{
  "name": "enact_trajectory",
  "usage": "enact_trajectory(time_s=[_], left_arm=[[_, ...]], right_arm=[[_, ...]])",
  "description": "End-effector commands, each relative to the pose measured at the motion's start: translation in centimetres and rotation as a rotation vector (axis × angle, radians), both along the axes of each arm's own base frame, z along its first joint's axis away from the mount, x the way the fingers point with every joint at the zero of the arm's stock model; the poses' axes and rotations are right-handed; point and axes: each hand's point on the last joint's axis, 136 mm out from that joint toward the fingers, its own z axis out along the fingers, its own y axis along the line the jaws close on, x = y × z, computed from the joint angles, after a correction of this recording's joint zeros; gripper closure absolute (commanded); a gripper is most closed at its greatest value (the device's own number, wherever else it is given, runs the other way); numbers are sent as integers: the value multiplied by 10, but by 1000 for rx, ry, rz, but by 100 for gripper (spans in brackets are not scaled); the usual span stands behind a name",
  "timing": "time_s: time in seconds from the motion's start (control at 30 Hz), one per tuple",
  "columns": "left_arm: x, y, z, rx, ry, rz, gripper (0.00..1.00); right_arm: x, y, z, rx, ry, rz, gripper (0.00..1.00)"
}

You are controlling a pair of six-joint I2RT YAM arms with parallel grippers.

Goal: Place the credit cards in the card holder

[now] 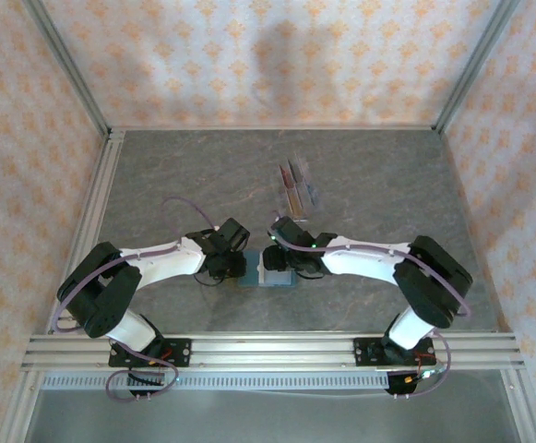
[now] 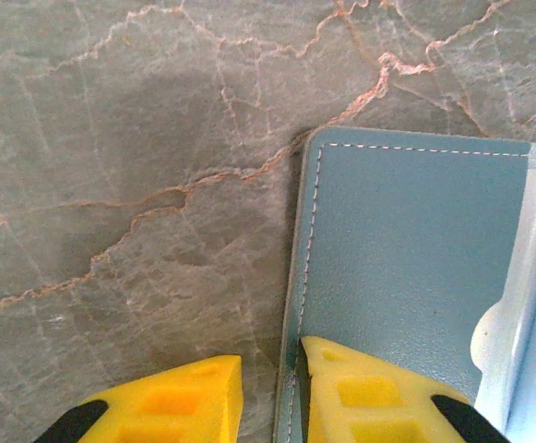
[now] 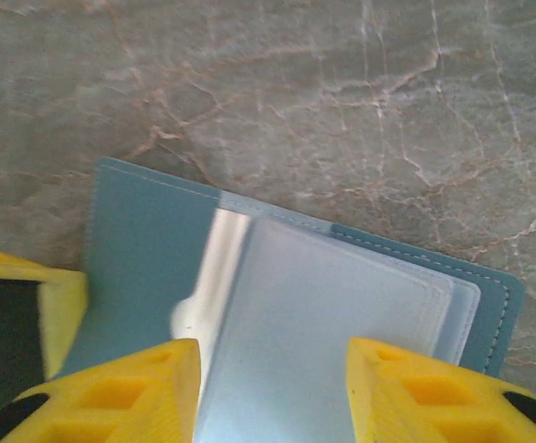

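Table (image 1: 157, 185) of grey veined stone carries open teal-blue rectangular card holder (image 1: 269, 277) near its front edge. Right claw (image 3: 272, 369) released over its pale inner sleeve (image 3: 341, 314); left claw (image 2: 268, 388) narrowly parted, straddling its stitched edge.

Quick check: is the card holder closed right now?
No, the card holder lies opened out on the table, its pale inner sleeves showing beside the teal cover.

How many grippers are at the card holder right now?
2: left gripper astride the cover edge of the card holder; right gripper open over its pale inner sleeves.
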Motion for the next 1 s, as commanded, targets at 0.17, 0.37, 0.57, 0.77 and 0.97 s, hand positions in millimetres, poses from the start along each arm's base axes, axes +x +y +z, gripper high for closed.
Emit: enact_trajectory(time_s=[0.17,0.37,0.57,0.77,0.97], left_arm=[[-3,0,-20,18,10,3,76],[-1,-2,-19,16,10,0,76],[-2,-2,-22,19,16,-1,76],[-3,-2,-24,15,20,1,76],[-4,-3,-26,4,23,8,76]], right_arm=[[4,-5,-16,-142,-39,12,51],[-1,-12,-31,-252,-59,11,53],[-9,-8,-46,-266,-45,16,60],[-6,-1,-29,-223,-77,18,80],[5,9,-6,-217,-116,31,99]])
